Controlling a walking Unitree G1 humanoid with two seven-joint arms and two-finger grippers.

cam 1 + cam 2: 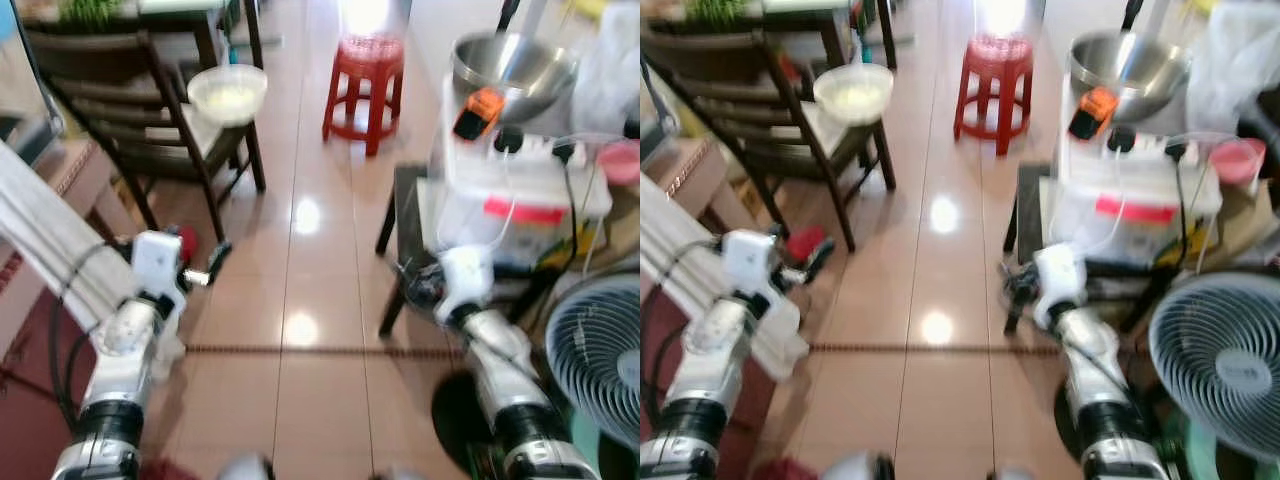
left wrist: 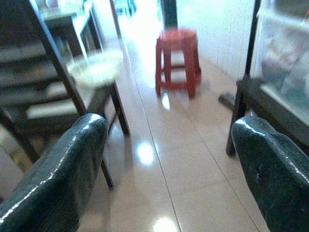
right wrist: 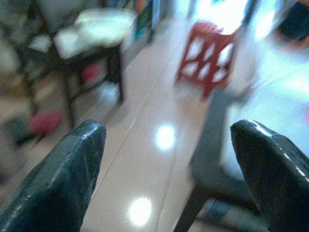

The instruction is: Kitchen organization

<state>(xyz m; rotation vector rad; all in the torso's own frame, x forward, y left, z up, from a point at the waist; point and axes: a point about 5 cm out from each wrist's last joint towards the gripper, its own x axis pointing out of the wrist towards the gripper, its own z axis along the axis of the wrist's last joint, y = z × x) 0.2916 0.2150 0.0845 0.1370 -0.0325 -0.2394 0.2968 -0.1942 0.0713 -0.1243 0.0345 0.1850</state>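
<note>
- Ahead of you runs a glossy tan tiled floor (image 1: pixel 320 300), with window glare reflecting off it in bright spots.
- Your left claw (image 2: pixel 166 164) is held out at mid-height over the floor, just in front of the dark wooden chair (image 1: pixel 150 120); its two black fingers (image 2: pixel 58 179) stand wide apart, released, with nothing between them.
- Your right claw (image 3: pixel 169 169) is likewise spread and empty, its fingers (image 3: pixel 270 169) apart, hovering beside the leg of the dark low counter (image 1: pixel 400 215) on your right.
- On the chair's seat sits a pale, round, translucent plastic bowl (image 1: pixel 228 93); you can see something light inside it, but the blur hides what it is.
- Farther up the floor, between the chair and the counter, stands a red plastic stool (image 1: pixel 366 88), well apart from both claws.
- The counter carries a white plastic storage box with a pink label (image 1: pixel 520 195); a white power strip with black plugs (image 1: pixel 545 150) lies on the box.
- Above that, a large shiny steel mixing bowl (image 1: pixel 512 65) rests with a small orange and black gadget (image 1: pixel 478 112) leaning against its side.
- A pink round lidded container (image 1: pixel 620 160) sits at the far right edge, beside the box.
- Near your right arm, low on the right, you have a blue-grey electric fan (image 1: pixel 600 360) with its grille facing up toward you.
- Small red objects (image 1: pixel 805 243) lie on the floor under the chair, too blurred to identify.
</note>
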